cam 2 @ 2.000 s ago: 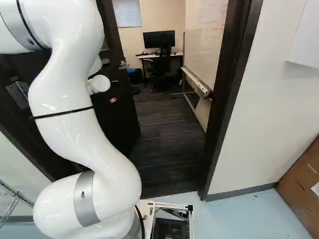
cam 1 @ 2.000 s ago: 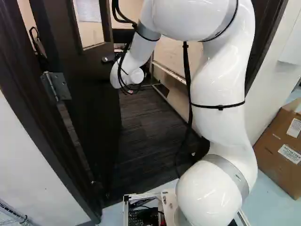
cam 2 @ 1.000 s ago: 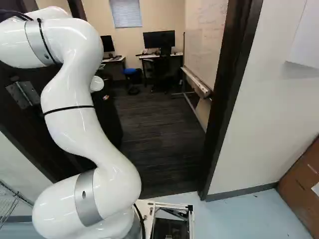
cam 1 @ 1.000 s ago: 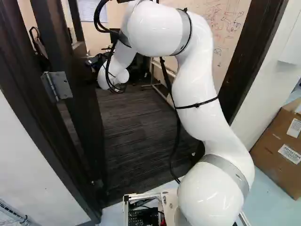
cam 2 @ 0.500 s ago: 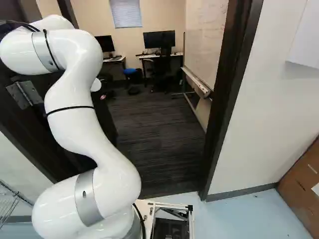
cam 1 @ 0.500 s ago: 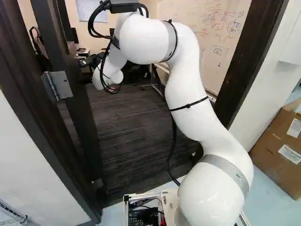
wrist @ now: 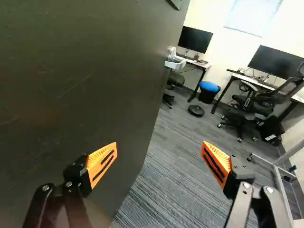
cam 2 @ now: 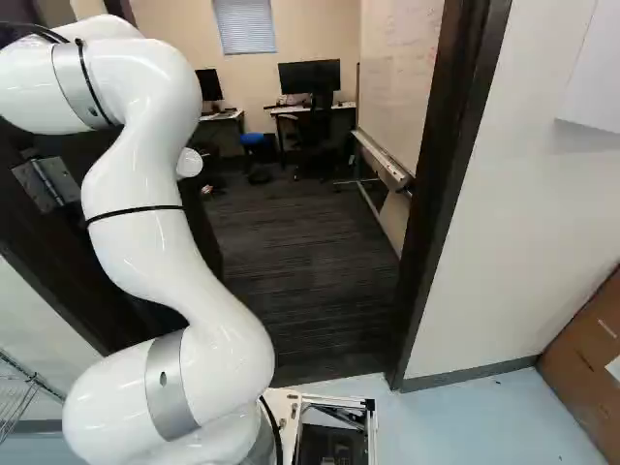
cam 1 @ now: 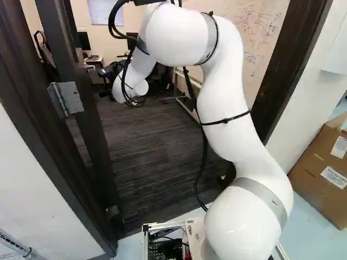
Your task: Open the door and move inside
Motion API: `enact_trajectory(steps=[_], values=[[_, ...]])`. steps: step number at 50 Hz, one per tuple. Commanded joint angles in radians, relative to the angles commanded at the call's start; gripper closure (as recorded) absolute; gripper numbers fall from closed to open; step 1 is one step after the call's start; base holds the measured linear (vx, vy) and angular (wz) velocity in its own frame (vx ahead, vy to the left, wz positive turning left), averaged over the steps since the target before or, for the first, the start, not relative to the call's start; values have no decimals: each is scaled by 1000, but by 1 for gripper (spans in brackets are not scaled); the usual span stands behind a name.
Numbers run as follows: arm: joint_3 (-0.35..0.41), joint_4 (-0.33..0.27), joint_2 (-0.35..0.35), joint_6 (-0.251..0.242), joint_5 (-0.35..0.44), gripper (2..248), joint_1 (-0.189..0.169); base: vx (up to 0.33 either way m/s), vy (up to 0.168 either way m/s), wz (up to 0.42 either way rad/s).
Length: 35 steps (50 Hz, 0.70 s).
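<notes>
Wrist view, door (wrist: 85, 85): stood open, beside tool (cam 2: 206, 189)
Tool (wrist: 159, 145): hung wide open
Handle (wrist: 175, 61): jutted near door's far edge

door (wrist: 71, 95) 1 | fingers (wrist: 101, 162) 2 | monitors (cam 2: 309, 76) 2 | desks (wrist: 198, 63) 2 | whiteboard (cam 2: 399, 77) 1 | carton (cam 1: 317, 162) 1

This is an office, seen through a doorway (cam 2: 439, 194). Monitors (wrist: 274, 61) stand on desks (wrist: 203, 64) against the far wall, with a wheeled office chair (wrist: 287, 89) at one. A whiteboard (cam 1: 260, 40) bears marker scribbles, and striped grey carpet (wrist: 180, 175) covers the floor beneath a window blind (cam 2: 245, 26).
</notes>
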Motion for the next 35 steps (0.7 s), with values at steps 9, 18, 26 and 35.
enact_trajectory(steps=[9, 18, 26, 35], values=[[44, 0, 34, 0, 0, 3, -16, 0, 0, 0], [87, 0, 67, 0, 0, 3, -33, 0, 0, 0], [123, 2, 95, 0, 0, 3, -48, 0, 0, 0], [162, 19, 126, 0, 0, 3, -65, 0, 0, 0]])
